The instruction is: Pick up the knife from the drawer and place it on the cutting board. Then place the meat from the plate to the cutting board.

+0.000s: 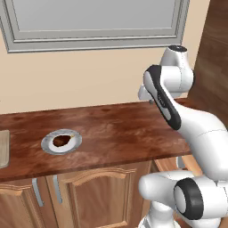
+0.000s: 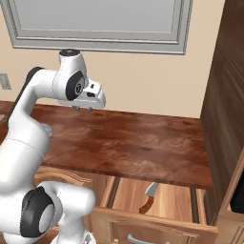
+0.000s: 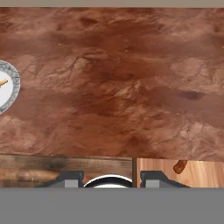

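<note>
Right base view: drawer (image 2: 176,202) pulled out under the table (image 2: 143,143) edge, nearest the camera. Knife (image 2: 149,197) lies flat inside on the drawer floor, brown handle toward the drawer front, blade tip pointing back under the table. Nothing touching it.

Claw (image 2: 84,108) hangs above the table surface, well left of the drawer and well apart from the knife, fingers pointing down. Holding nothing. The two tips sit a little apart, but I cannot tell for sure whether they are spread or closed.

Hand view: looking straight down at bare table; a sliver of the open drawer at lower right with the knife handle end just visible; plate (image 3: 13,85) rim cut off at the left edge.

Left base view: plate sits on the table toward the left, meat (image 1: 60,140) on its white centre, orange-tan bit at one end. Cutting board (image 1: 4,149) further left, cropped by the frame edge, lying flat on the table, apart from the plate. Arched cabinet doors (image 1: 93,196) with grey handles below. Beige wall (image 1: 89,80) and a grey-framed window (image 1: 93,22) behind the table.
</note>
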Motion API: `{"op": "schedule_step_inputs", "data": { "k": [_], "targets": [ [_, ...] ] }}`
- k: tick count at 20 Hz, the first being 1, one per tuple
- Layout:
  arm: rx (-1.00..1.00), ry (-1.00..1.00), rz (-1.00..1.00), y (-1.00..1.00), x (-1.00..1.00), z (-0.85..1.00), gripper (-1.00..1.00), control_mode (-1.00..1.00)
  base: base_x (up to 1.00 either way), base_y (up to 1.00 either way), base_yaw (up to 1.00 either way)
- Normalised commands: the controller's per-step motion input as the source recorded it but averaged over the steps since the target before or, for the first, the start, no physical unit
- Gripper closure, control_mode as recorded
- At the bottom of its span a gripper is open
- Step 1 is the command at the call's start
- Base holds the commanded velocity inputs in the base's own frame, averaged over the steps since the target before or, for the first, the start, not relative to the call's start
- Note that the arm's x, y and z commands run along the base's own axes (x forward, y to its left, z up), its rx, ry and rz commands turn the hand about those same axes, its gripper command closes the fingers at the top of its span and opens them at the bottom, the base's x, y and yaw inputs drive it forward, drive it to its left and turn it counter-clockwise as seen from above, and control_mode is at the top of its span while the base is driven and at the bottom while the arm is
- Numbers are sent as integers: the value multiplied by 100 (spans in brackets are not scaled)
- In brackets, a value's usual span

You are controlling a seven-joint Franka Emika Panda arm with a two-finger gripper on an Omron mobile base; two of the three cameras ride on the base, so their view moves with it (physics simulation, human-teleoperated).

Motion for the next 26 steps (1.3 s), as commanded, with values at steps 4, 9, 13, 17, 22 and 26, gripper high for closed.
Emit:
{"op": "schedule_step_inputs", "data": {
  "k": [4, 9, 13, 17, 22, 26],
  "targets": [
    [0, -8, 0, 0, -36, 0, -100, -100, 0, 0, 0],
    [-2, -11, 0, 0, -67, 0, -100, -100, 0, 0, 0],
    [0, -1, -2, 0, -71, -2, -100, -100, 0, 0, 0],
    [0, -3, -3, 0, -74, 0, -100, -100, 0, 0, 0],
    [1, -1, -2, 0, -52, 0, -100, -100, 0, 0, 0],
    [2, 1, 0, 5, -37, 0, -100, -100, 0, 0, 0]
  ]
}}
